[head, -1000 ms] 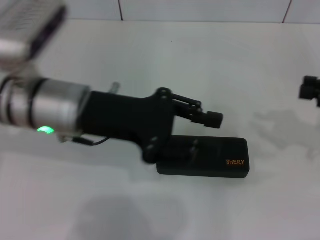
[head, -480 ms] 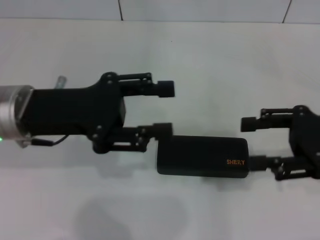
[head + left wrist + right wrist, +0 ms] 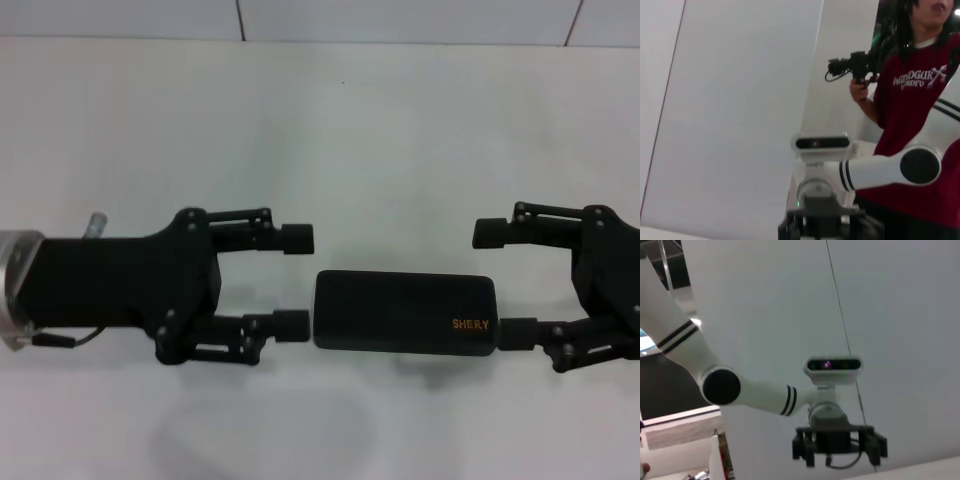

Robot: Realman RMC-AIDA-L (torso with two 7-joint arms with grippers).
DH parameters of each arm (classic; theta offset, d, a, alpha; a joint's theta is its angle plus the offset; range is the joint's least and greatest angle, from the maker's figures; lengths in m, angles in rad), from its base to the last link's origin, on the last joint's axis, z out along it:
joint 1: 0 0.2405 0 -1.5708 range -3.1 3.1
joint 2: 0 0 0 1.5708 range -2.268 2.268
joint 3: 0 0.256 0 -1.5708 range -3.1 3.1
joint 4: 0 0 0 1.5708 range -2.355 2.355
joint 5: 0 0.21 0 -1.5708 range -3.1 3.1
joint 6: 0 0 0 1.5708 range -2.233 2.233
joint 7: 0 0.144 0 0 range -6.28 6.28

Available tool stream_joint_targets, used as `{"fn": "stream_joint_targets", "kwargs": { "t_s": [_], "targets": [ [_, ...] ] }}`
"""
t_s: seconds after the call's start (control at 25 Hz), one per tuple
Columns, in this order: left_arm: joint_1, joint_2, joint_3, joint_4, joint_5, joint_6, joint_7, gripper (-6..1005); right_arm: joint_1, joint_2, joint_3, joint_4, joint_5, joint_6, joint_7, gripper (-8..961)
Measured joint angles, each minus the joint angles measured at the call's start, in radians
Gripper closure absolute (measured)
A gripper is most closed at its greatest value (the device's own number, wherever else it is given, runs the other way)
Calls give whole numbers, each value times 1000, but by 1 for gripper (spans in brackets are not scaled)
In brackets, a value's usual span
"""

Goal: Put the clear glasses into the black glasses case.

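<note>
The black glasses case (image 3: 400,312) lies shut and flat on the white table, its orange lettering at its right end. My left gripper (image 3: 295,282) is open just off the case's left end, with its fingers high above the table. My right gripper (image 3: 500,284) is open at the case's right end, and its near finger (image 3: 514,335) is well above the case's level. Neither gripper holds anything. The clear glasses are out of view.
The white table (image 3: 350,130) runs back to a tiled wall. The left wrist view shows my right arm (image 3: 880,167) and a person in a red shirt (image 3: 920,100) holding a camera. My left arm (image 3: 755,392) appears in the right wrist view.
My left gripper has drawn back from over the case to its left end and opened. My right gripper has come in from the right edge to the case's right end. The case has not moved.
</note>
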Motion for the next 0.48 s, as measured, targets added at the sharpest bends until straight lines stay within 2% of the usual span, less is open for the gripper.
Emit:
{"fn": "stream_joint_targets", "kwargs": {
  "t_s": [0.16, 0.48],
  "targets": [
    [22, -4, -4, -4, 6, 0, 34, 255, 4, 1, -2, 0, 2, -17, 1, 70],
    [39, -5, -2, -4, 7, 2, 42, 255, 16, 2, -5, 2, 3, -18, 8, 70]
  ]
}}
